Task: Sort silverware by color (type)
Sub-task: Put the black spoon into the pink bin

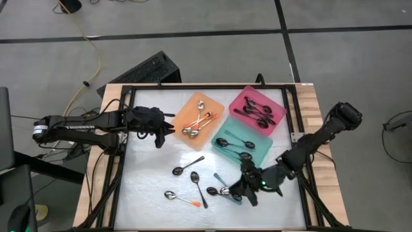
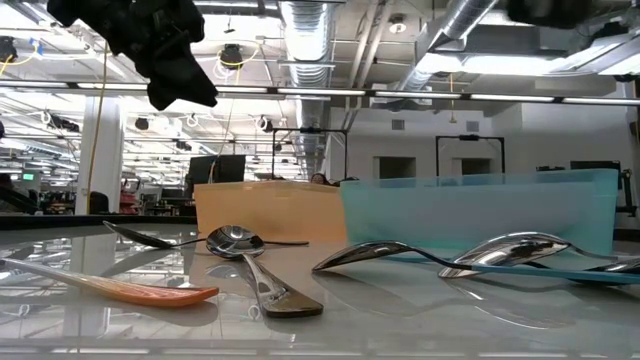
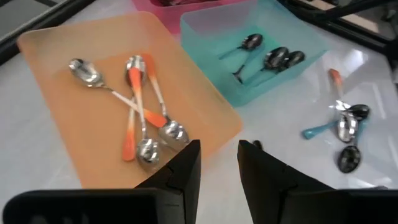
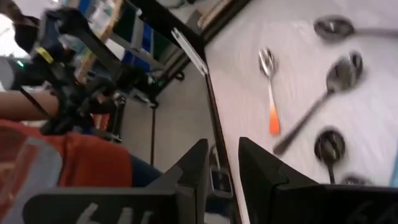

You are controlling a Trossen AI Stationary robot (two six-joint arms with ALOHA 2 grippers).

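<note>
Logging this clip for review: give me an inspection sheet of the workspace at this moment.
Surface: white table top in a black frame.
Job's things: orange-handled spoons in the orange tray; teal-handled spoons in the teal tray; black spoons in the pink tray; loose spoons on the near table.
Clutter: nothing seen.
Grippers: left gripper beside the orange tray, fingers slightly apart, empty; right gripper over the loose spoons, empty.
Cables: yellow cable on the floor.
Surroundings: large black box behind the table.
</note>
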